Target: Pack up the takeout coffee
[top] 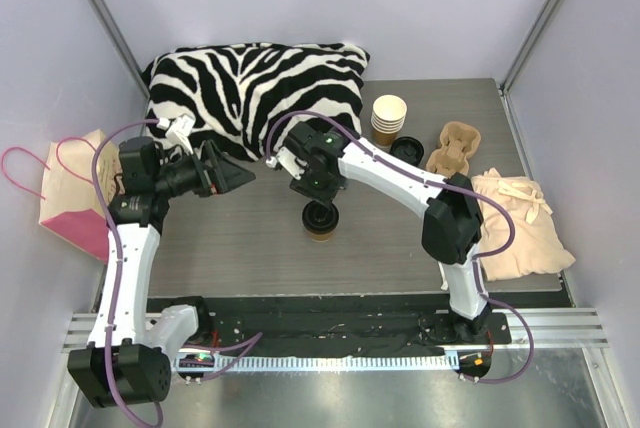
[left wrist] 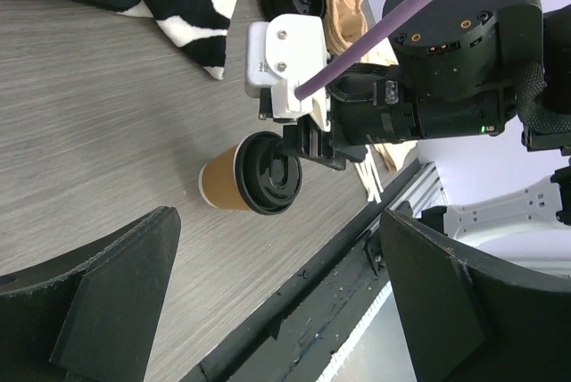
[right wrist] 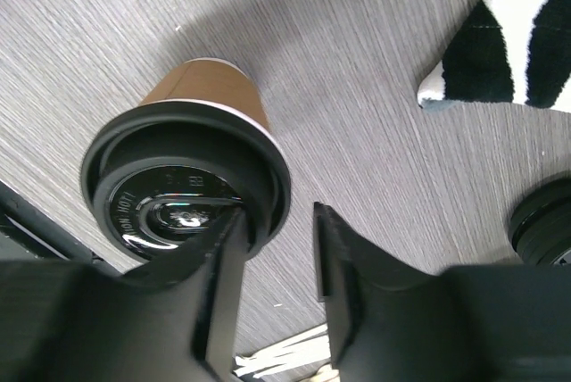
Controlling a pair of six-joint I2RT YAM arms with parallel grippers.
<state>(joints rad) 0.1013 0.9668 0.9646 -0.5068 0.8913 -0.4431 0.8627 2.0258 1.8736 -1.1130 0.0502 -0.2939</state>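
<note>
The takeout coffee (top: 320,219), a brown paper cup with a black lid, stands upright on the grey table in front of centre. It also shows in the left wrist view (left wrist: 234,181) and the right wrist view (right wrist: 207,92). My right gripper (top: 319,204) hangs right over its lid (right wrist: 178,195). Its jaws are a little apart and straddle the lid's rim: one finger lies over the lid's recess, the other finger (right wrist: 335,257) stands clear outside the rim. The right gripper's midpoint shows in its own view (right wrist: 278,226). My left gripper (top: 238,176) is wide open and empty above the table's left side (left wrist: 278,221).
A zebra-striped cushion (top: 250,83) lies at the back. A stack of lidless cups (top: 389,118), loose black lids (top: 407,148) and a cardboard cup carrier (top: 455,146) stand at the back right. A cream cloth bag (top: 515,223) lies right. A pink-and-cream paper bag (top: 75,198) stands left.
</note>
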